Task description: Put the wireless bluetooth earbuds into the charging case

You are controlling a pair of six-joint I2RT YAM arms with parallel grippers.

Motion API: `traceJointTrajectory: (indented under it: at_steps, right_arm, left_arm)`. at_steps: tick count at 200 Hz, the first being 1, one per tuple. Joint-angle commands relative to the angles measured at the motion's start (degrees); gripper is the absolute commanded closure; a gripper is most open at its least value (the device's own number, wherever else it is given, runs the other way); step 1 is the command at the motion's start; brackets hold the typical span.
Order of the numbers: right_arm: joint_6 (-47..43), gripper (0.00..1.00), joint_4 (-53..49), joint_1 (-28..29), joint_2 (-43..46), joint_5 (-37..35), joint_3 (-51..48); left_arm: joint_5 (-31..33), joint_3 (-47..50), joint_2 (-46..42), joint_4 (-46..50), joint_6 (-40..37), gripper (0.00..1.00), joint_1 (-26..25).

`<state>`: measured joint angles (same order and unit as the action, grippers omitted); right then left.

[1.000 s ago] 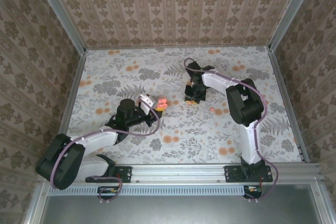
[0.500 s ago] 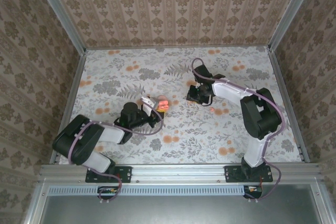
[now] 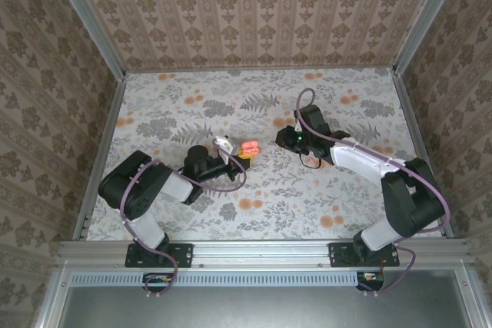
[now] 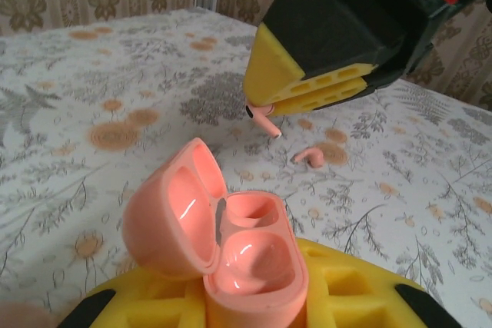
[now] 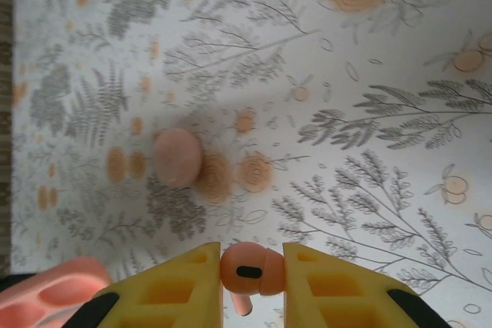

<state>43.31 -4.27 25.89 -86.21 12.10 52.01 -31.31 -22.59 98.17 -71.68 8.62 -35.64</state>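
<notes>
My left gripper (image 3: 241, 157) is shut on the charging case (image 4: 250, 255), salmon pink, held upright with its lid swung open to the left and both cavities empty. In the top view the case (image 3: 250, 147) sits mid-table. My right gripper (image 5: 252, 260) is shut on one earbud (image 5: 257, 270), pinched between the yellow pads with its stem pointing down. In the left wrist view that earbud (image 4: 267, 119) hangs under the right gripper (image 4: 323, 59), above and beyond the case. The second earbud (image 5: 177, 157) lies loose on the table, also seen behind the case (image 4: 311, 157).
The floral tabletop (image 3: 192, 105) is boxed in by patterned walls on three sides. The right gripper (image 3: 283, 140) hovers a short gap to the right of the case. A corner of the case (image 5: 50, 297) shows at the lower left of the right wrist view.
The right arm has risen and shifted its gripper, with the earbud, forward beside the case. The left gripper has carried the open case rightward towards it.
</notes>
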Motion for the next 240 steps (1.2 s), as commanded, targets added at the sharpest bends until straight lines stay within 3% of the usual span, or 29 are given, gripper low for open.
traceJointTrajectory:
  at_steps: [1, 74, 147, 240]
  right_arm:
    - [-3.1, 0.79, 6.1, 1.5, 5.2, -1.6, -2.1]
    - [-7.0, 0.79, 12.1, 5.4, 15.3, -3.8, -5.3]
    - [-8.5, 0.79, 15.3, 11.5, 15.7, -10.4, -4.6]
    - [-9.3, 0.79, 19.2, 15.3, 13.5, -12.4, -3.8]
  left_arm:
    - [-2.3, -1.7, 0.4, -2.8, 0.3, 0.85, -0.4]
    - [-2.3, -3.5, -2.5, -2.8, -1.7, 0.85, -1.0]
    - [2.3, -3.7, -6.3, -2.6, -3.4, 0.86, -2.4]
    - [4.3, -4.7, -7.5, -2.5, -1.6, 0.86, -3.3]
